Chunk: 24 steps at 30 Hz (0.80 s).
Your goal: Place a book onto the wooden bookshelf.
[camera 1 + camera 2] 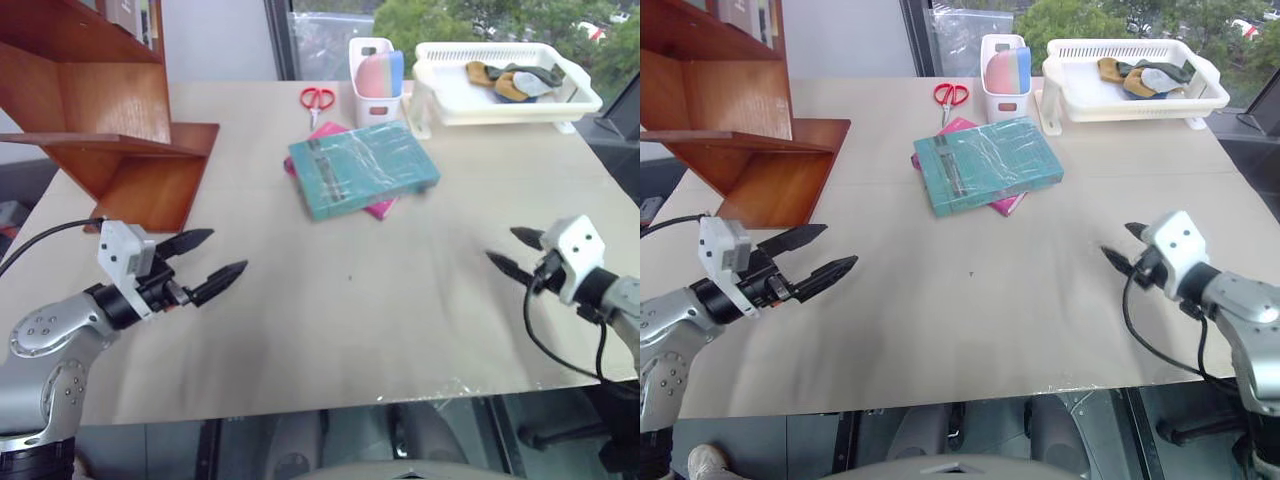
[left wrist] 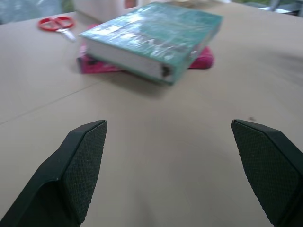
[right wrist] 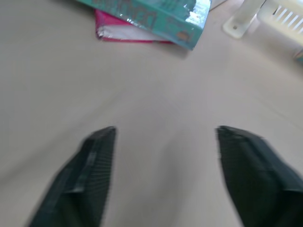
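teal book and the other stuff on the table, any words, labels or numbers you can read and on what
None can be read.
Teal book: dark print on the cover, and pale lettering along its edge in the right wrist view, both too blurred to read.
Pink book: no print shows.
Books on the wooden bookshelf: too small to read.

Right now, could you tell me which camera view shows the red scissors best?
The left eye view: the red scissors lie whole on the table. The right eye view shows them equally whole; the left wrist view catches them blurred at its edge.
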Available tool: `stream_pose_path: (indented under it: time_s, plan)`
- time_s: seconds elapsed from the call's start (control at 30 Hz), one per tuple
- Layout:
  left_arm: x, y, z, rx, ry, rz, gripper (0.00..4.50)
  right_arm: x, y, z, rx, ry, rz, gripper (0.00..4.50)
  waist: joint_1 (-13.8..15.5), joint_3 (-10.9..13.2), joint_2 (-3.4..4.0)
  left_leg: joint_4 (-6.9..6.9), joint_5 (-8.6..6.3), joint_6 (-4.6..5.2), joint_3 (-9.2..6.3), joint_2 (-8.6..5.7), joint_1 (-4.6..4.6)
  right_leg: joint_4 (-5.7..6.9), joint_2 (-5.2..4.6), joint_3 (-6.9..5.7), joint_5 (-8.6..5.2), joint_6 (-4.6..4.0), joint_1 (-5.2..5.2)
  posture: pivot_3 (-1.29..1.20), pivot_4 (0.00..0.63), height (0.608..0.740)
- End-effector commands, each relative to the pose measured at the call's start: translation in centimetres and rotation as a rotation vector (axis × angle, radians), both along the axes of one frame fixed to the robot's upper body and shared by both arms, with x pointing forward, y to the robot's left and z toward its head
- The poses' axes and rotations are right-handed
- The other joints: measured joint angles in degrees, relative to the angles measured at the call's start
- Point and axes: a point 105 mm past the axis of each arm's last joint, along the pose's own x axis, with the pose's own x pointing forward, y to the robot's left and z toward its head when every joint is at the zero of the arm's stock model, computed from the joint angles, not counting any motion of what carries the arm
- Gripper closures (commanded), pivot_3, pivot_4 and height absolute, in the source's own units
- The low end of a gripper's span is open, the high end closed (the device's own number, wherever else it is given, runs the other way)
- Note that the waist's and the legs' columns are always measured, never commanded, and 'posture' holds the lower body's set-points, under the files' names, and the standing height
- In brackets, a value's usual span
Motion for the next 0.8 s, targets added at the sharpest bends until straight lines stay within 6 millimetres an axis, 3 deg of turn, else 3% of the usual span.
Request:
stream_pose_path:
  time_s: [0.03, 0.07, 0.1, 0.2, 0.33, 0.47, 0.63, 0.8]
  plan:
    - [-0.2, -2.3, 1.3, -0.003, -0.055, -0.084, 0.00, 3.8, 0.6, 0.0, -0.048, -0.033, -0.044, 3.05, -0.2, 0.0, -0.01, 0.03, 0.00, 0.00, 0.01, 0.00, 0.03, 0.02, 0.02, 0.01, 0.00, 0.00, 0.00, 0.00, 0.150, 0.740]
    - [-0.1, -2.7, 1.5, -0.008, -0.059, -0.098, 0.00, 5.1, 1.1, -0.1, -0.064, -0.039, -0.043, 3.70, -0.2, 0.0, 0.01, 0.07, 0.00, 0.00, 0.05, 0.00, 0.03, 0.05, 0.04, 0.08, 0.01, -0.01, -0.02, 0.00, 0.150, 0.740]
    - [0.0, -3.2, 1.7, -0.009, -0.068, -0.115, 0.00, 6.4, 1.8, -0.2, -0.081, -0.044, -0.029, 3.92, -0.3, 0.0, -0.04, 0.07, 0.01, 0.00, 0.05, -0.01, 0.00, 0.08, 0.04, 0.09, 0.01, -0.01, -0.04, 0.00, 0.150, 0.740]
    - [0.0, -4.5, 2.3, -0.032, -0.078, -0.173, 0.00, 10.4, 3.2, -0.3, -0.133, -0.063, -0.025, 3.92, -0.3, 0.0, 0.00, 0.10, 0.01, 0.00, 0.03, -0.01, 0.01, 0.18, 0.11, 0.14, 0.01, -0.01, -0.06, 0.00, 0.150, 0.740]
    - [-0.9, -5.9, 3.0, -0.052, -0.074, -0.283, 0.00, 14.9, 3.5, 0.6, -0.174, -0.074, -0.102, 3.92, -0.9, 0.1, 0.06, 0.08, 0.00, 0.01, 0.08, -0.04, -0.06, 0.18, 0.11, 0.18, 0.01, 0.00, -0.11, 0.00, 0.150, 0.740]
    - [-0.9, -5.8, 3.4, -0.046, -0.086, -0.274, 0.00, 16.5, 3.1, 1.2, -0.244, -0.098, -0.148, 3.92, -0.9, 0.1, 0.05, -0.01, 0.00, -0.01, 0.00, -0.05, -0.08, 0.08, 0.08, 0.08, 0.00, -0.02, -0.08, 0.00, 0.150, 0.740]
    - [-1.3, -5.7, 3.4, -0.045, -0.095, -0.249, 0.00, 17.0, 3.9, 1.8, -0.237, -0.102, -0.124, 3.92, -1.5, 0.1, 0.06, -0.10, 0.00, -0.02, 0.06, -0.04, -0.09, -0.04, 0.06, 0.13, 0.01, -0.01, -0.08, 0.00, 0.150, 0.740]
    - [-1.8, -5.8, 3.5, -0.043, -0.094, -0.257, 0.00, 16.3, 6.9, 1.7, -0.196, -0.117, 0.042, 3.92, -1.9, 0.2, 0.10, -0.10, 0.00, -0.02, 0.09, -0.02, 0.00, 0.10, 0.08, 0.18, 0.01, -0.01, -0.09, 0.00, 0.150, 0.740]
